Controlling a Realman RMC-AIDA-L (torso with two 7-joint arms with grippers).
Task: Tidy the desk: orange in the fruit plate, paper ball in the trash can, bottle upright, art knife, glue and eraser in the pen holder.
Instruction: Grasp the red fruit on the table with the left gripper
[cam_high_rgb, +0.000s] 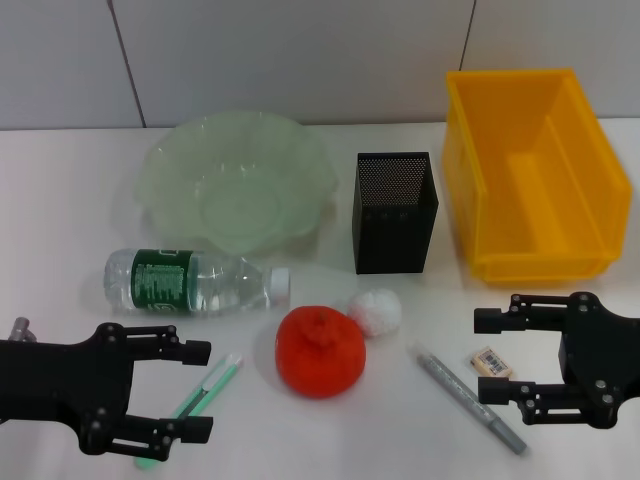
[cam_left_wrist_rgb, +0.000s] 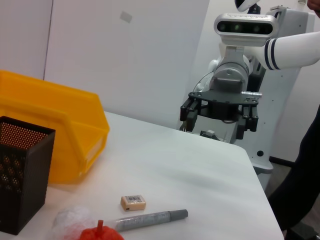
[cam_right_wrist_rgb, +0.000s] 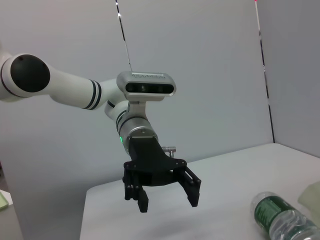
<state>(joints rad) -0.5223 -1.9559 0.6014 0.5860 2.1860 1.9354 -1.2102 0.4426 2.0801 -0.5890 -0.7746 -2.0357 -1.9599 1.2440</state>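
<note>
Nothing sorted yet: orange (cam_high_rgb: 320, 351), paper ball (cam_high_rgb: 376, 311), eraser (cam_high_rgb: 491, 362) and lying bottle (cam_high_rgb: 195, 281) sit mid-table; left gripper (cam_high_rgb: 190, 392) and right gripper (cam_high_rgb: 487, 355) spread, empty, near front edge.

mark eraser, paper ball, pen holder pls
eraser (cam_high_rgb: 491, 361), head view, middle of its labelled top.
paper ball (cam_high_rgb: 376, 311), head view, centre of the white wad.
pen holder (cam_high_rgb: 395, 226), head view, front mesh wall.

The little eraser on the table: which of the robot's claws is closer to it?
The right. The right gripper hovers well above the table, off to the eraser's right. The left gripper is across the table, beyond the orange.
</note>
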